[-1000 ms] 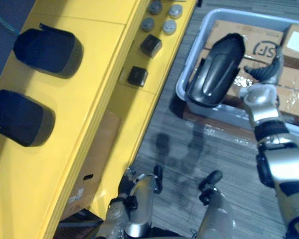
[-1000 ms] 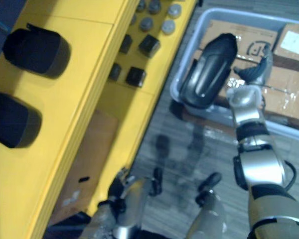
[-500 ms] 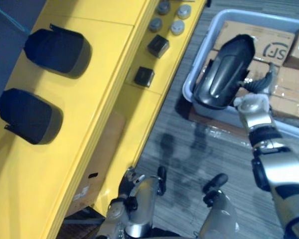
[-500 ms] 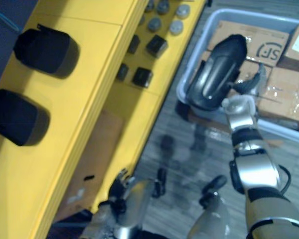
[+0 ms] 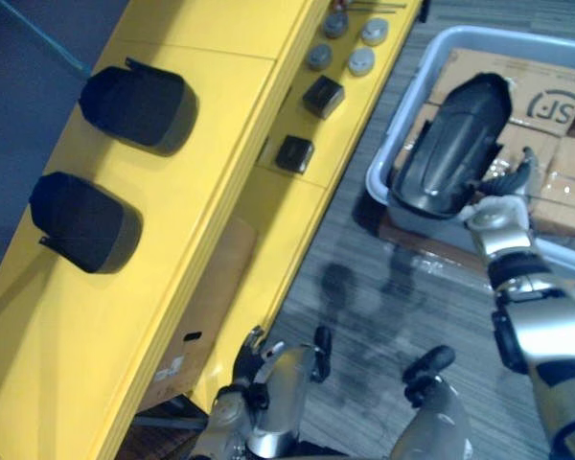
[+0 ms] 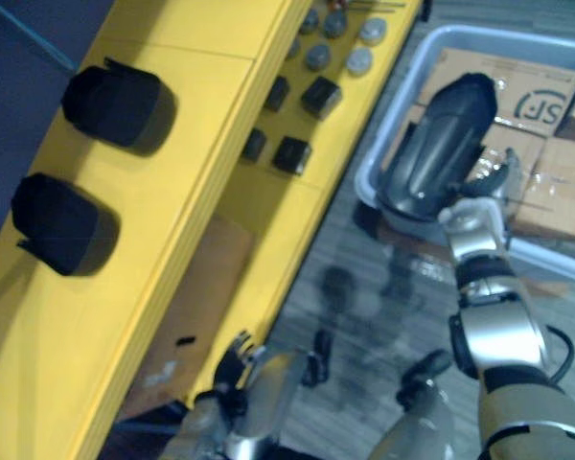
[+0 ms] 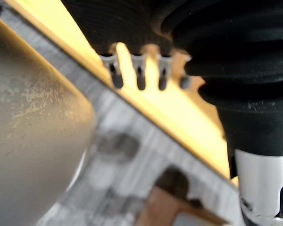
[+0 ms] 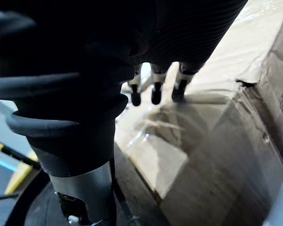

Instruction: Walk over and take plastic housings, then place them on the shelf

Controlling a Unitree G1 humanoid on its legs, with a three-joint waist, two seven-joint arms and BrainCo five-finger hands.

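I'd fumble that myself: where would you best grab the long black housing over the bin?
The housing is a wide, smooth, curved shell tilted over the bin edge, so its thin rim is probably the only place to pinch. Take the lower right rim, coming from the right, where the right hand sits.

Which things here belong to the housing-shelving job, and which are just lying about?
Job: glossy dark plastic housing at the right robot hand; two matte dark plastic housings on the yellow metal shelf.
Lying about: grey plastic bin holding brown cardboard boxes; grey round caps and black square blocks on the lower ledge.
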